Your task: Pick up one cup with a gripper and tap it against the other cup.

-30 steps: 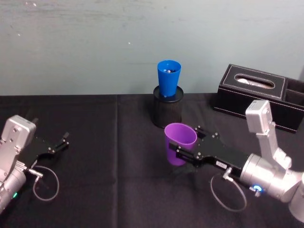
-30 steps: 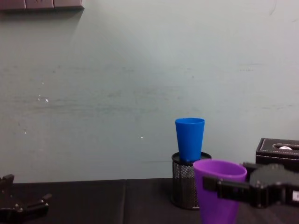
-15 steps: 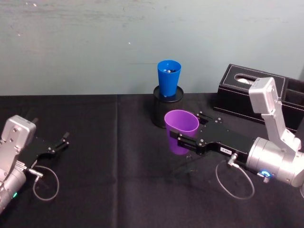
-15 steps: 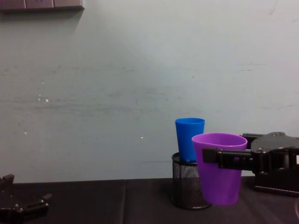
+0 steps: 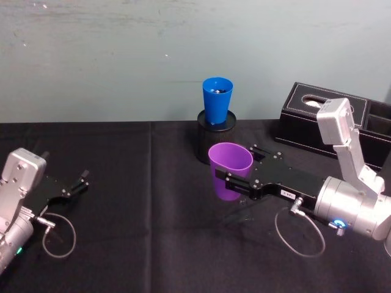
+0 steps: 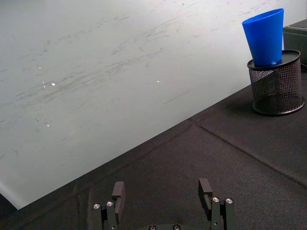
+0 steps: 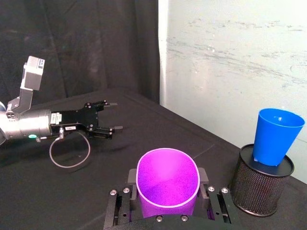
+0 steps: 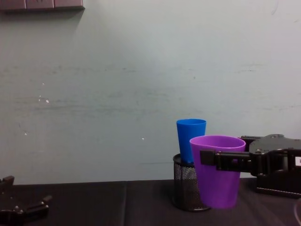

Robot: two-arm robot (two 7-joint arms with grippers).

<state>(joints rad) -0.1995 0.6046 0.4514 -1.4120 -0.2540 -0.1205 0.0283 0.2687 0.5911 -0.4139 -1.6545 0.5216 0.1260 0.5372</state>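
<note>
My right gripper (image 5: 237, 169) is shut on the purple cup (image 5: 230, 172), holding it upright above the black table. The cup hangs just in front of an upturned black mesh pen holder (image 5: 206, 139), on which the blue cup (image 5: 217, 99) stands. From the chest the purple cup (image 8: 217, 176) overlaps the blue cup (image 8: 190, 136). The right wrist view shows the purple cup (image 7: 168, 182) between the fingers (image 7: 120, 203), clearly apart from the blue cup (image 7: 275, 136). My left gripper (image 5: 73, 186) rests open at the table's left; its own camera shows nothing between the fingers (image 6: 117, 191).
A black tissue box (image 5: 327, 122) stands at the back right, behind my right arm. The black cloth table (image 5: 140, 201) runs bare between the two arms. A pale wall closes off the back. A grey cable loops beside each wrist.
The right gripper has lifted the purple cup off the table and carried it slightly left, closer to the pen holder and blue cup. The left arm has not moved.
</note>
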